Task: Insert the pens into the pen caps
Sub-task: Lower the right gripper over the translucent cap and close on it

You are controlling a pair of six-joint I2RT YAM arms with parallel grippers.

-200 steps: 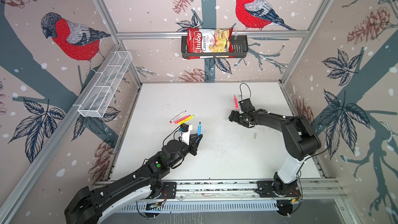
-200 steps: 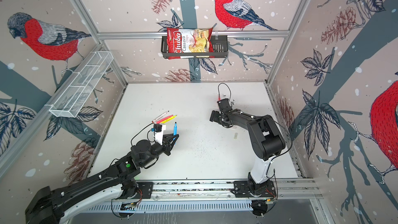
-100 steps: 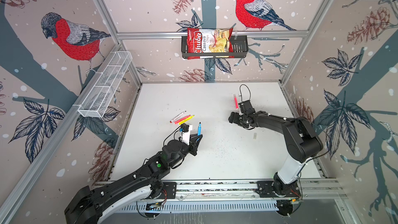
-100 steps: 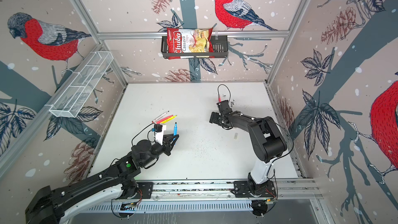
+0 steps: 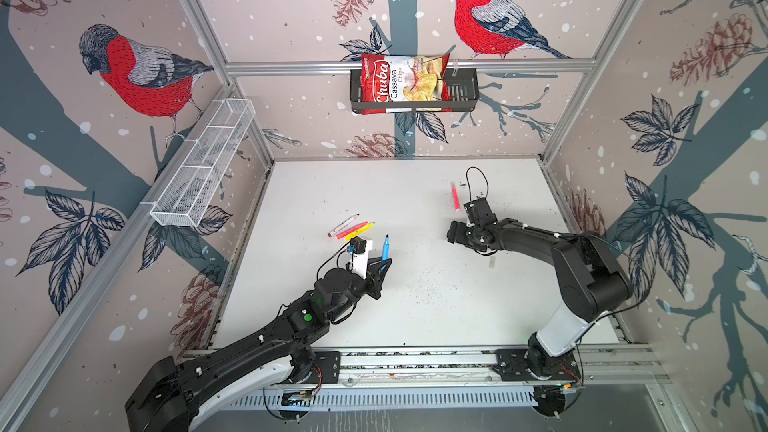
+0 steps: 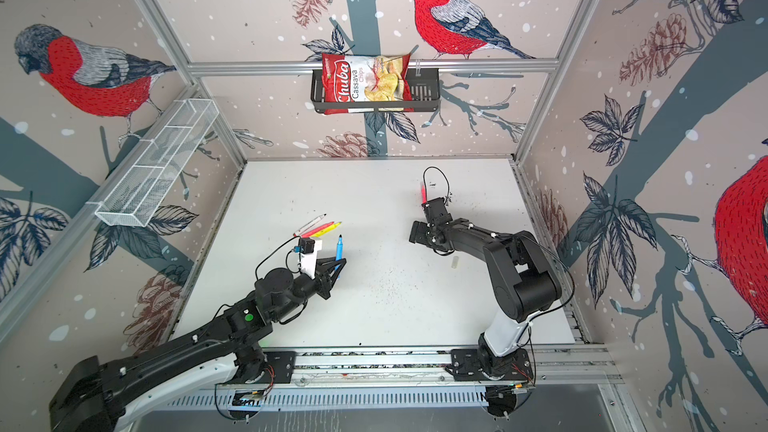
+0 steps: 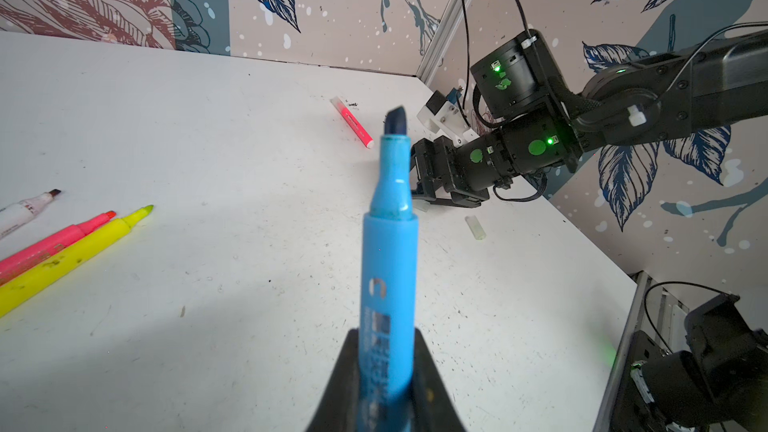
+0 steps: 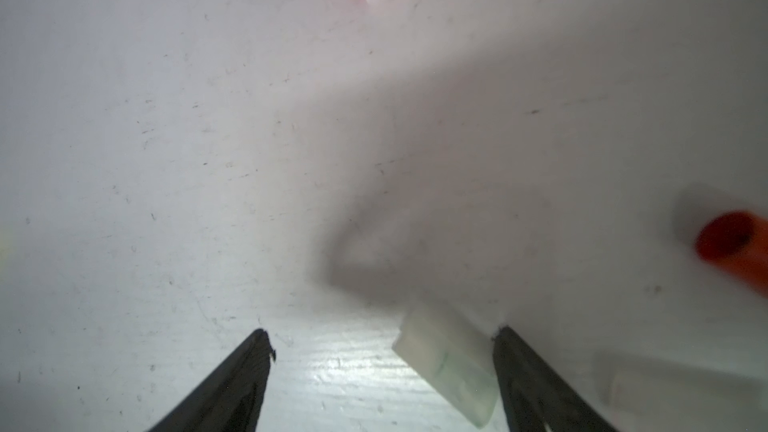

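A slim blue pen point(image 7: 388, 251) with a dark, uncapped tip is clamped in the closed left gripper point(image 7: 386, 340), held clear of the white table point(image 7: 208, 126). A short translucent cap point(image 8: 446, 361) is seen lying on the table between the widely parted jaws of the right gripper point(image 8: 382, 336), close beside one finger and possibly touching it.

tabletop point(image 7: 208, 118): matt white, pretty scuffed and speckled | blue pen point(image 7: 388, 251): smooth shiny plastic | whitish cap point(image 8: 446, 363): frosted see-through plastic | red cap point(image 8: 735, 243): solid plastic, blurry tho | chip bag point(image 5: 401, 83): crinkly glossy | mesh basket point(image 5: 203, 168): white wire metal | frame rail point(image 5: 291, 65): dull silver metal
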